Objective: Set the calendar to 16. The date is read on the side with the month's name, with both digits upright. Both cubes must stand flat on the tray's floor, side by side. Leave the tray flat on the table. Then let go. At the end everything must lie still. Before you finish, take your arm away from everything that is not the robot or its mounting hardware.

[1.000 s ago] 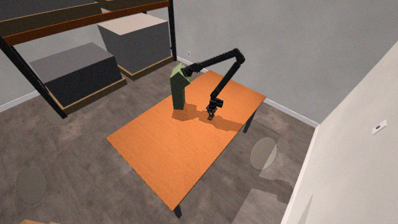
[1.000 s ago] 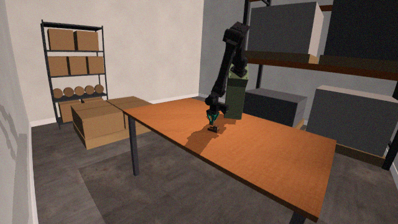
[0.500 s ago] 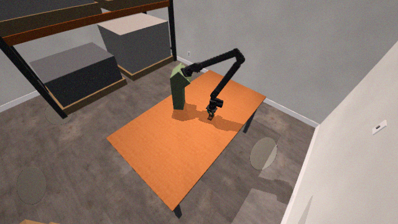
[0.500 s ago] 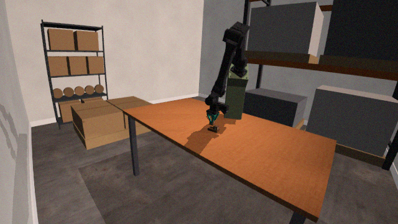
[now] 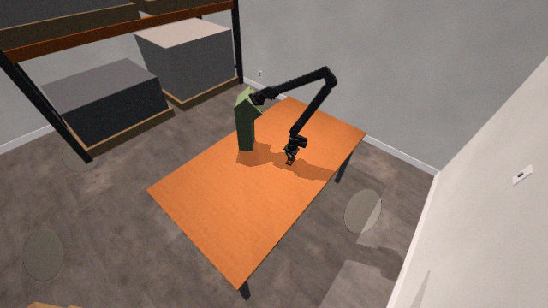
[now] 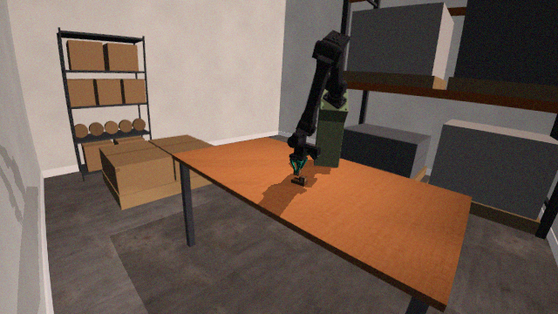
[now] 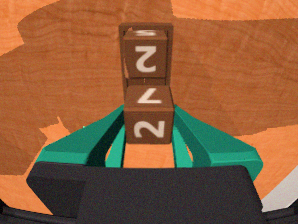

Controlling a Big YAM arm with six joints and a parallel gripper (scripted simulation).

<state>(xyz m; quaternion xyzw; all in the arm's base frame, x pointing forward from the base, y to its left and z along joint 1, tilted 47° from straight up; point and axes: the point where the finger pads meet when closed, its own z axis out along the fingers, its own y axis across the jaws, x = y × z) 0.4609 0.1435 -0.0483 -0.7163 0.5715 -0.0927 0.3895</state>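
Tabletop (image 5: 214, 205) (image 6: 370, 209) (image 7: 60, 95), orange, wood-grained; bearer of the set. Arm (image 5: 314, 103) (image 6: 315, 98), black, bent down over it. Tray (image 5: 289, 163) (image 6: 298, 182) (image 7: 170, 55), brown, narrow, on the tabletop below the gripper (image 5: 290, 157) (image 6: 297, 171) (image 7: 149, 111); long axis up and down the wrist view, short end towards the gripper's palm; month's name not seen, reading side undetermined. Gripper: teal fingers, about a third open, judged closed on the near cube (image 7: 149, 124). Far cube (image 7: 145, 59): in the tray's far part, a "2" showing, faces roughly square to the tray. Near cube: "7" and "2" on two visible faces, apparently above the tray's near part; contact beneath cannot be told. Step in hand, by judgement: turning or placing a cube towards 16. Next: confirm its face, seat it flat beside its fellow, release; the far cube's reading face also wants checking.

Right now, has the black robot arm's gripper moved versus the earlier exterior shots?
No visible shift: the gripper hangs at the same spot before the green pedestal.
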